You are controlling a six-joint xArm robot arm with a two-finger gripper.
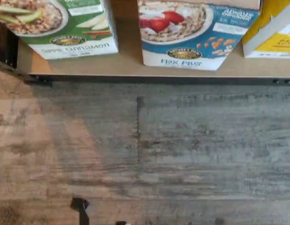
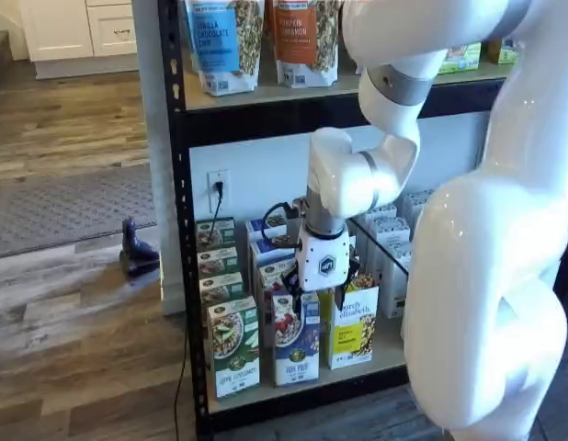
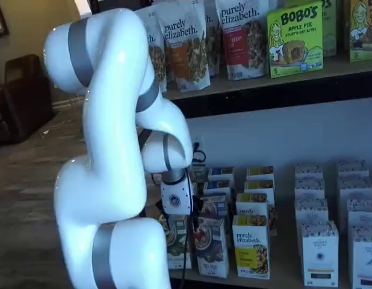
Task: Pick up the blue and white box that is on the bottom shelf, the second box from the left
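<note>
The blue and white box (image 1: pixel 194 33) stands at the front of the bottom shelf (image 1: pixel 126 65), between a green carton and a yellow carton. It shows in both shelf views (image 2: pixel 296 347) (image 3: pixel 211 247), with more blue cartons in a row behind it. My gripper (image 2: pixel 318 299) hangs from its white body just in front of and above the box's top. Two black fingers (image 2: pixel 292 301) show below the body with a gap between them, and nothing is held. In a shelf view the gripper (image 3: pixel 187 212) is seen side-on, partly behind the arm.
The green and white carton (image 2: pixel 233 354) stands left of the blue box and the yellow and white carton (image 2: pixel 353 326) right of it. White boxes (image 3: pixel 318 253) fill the shelf's right part. A black front beam (image 1: pixel 159 79) edges the board above the wooden floor (image 1: pixel 145 154). A black rack post (image 2: pixel 174 230) stands at the left.
</note>
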